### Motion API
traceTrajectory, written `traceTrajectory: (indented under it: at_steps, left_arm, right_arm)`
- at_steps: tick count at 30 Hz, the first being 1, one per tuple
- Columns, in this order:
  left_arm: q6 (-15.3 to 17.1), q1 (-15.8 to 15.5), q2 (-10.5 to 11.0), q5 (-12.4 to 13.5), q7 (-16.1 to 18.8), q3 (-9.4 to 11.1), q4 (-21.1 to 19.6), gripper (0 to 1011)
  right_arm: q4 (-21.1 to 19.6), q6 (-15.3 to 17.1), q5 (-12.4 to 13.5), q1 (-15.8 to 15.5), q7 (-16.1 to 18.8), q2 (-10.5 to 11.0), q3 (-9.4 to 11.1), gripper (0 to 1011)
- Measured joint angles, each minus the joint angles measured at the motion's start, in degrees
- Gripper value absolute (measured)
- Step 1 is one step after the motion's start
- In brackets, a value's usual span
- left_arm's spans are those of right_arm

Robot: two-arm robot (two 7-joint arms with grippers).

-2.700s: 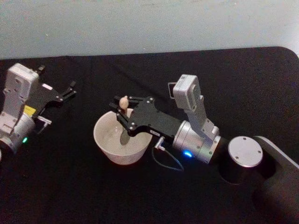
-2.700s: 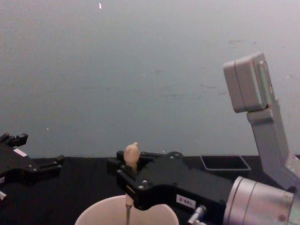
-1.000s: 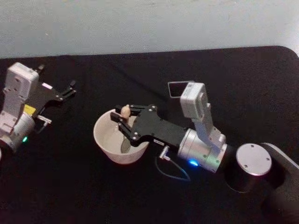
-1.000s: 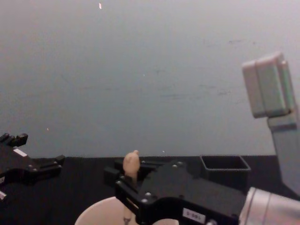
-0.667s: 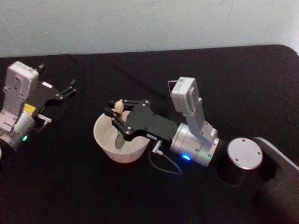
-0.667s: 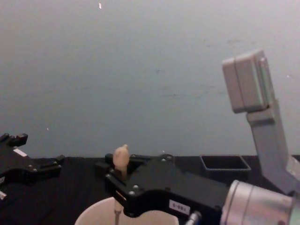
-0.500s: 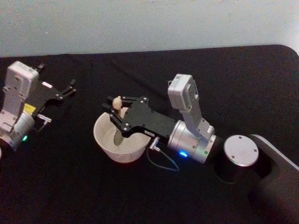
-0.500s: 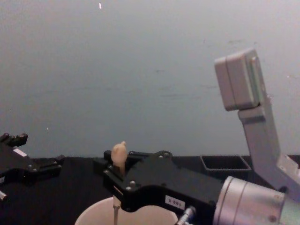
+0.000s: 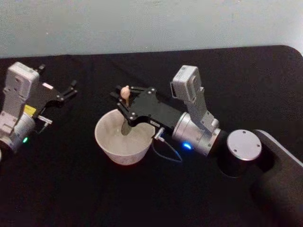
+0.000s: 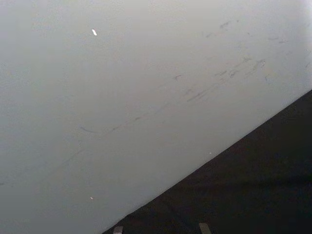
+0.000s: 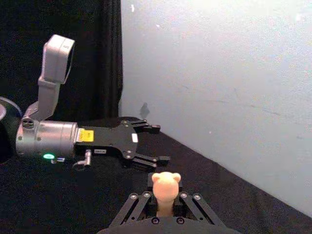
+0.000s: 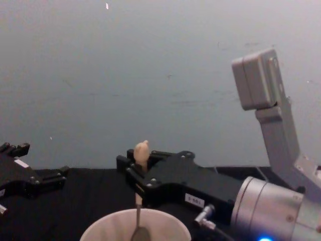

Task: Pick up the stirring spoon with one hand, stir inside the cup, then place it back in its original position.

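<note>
The pale round cup (image 9: 121, 142) stands mid-table, and its rim (image 12: 108, 222) shows low in the chest view. My right gripper (image 9: 125, 103) hovers over the cup's far side, shut on the peach handle of the stirring spoon (image 9: 125, 91). The thin stem and dark bowl (image 12: 139, 233) hang down inside the cup. The knobbed tip (image 11: 165, 184) sticks up between the fingers (image 11: 134, 212). My left gripper (image 9: 71, 90) rests open at the far left, away from the cup. The spoon's original position is hidden behind my right arm.
A black cloth covers the table (image 9: 71, 189), with a pale wall (image 9: 142, 23) right behind it. My right arm's silver joint cap (image 9: 244, 145) and dark link fill the front right. A thin cable loop (image 9: 166, 156) hangs beside the cup.
My right gripper has swung the spoon around inside the cup, and since half a second ago it has moved back and to the right, a little higher. The left arm has stayed put.
</note>
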Motion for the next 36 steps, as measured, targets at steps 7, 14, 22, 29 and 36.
traceTrajectory:
  at_steps: [7,14,22,29,36]
  left_arm:
    - [0.0,0.0,0.0,0.0,0.0,0.0,0.0,1001]
    - [0.0,0.0,0.0,0.0,0.0,0.0,0.0,1001]
    - [0.0,0.0,0.0,0.0,0.0,0.0,0.0,1001]
    - [0.0,0.0,0.0,0.0,0.0,0.0,0.0,1001]
    - [0.0,0.0,0.0,0.0,0.0,0.0,0.0,1001]
  right_arm:
    - [-0.53,0.09,0.05,-0.62,-0.12,0.65,0.97,164]
    - [-1.26,0.41,0.32,-1.44,-0.07,1.26,1.48,164]
    - [-2.69,0.88,1.04,-2.6,0.35,2.12,1.87,164]
    - [-5.04,1.51,2.26,-4.25,1.2,3.38,2.05,164]
    - [-6.44,1.83,2.82,-5.36,1.99,4.3,1.47,164]
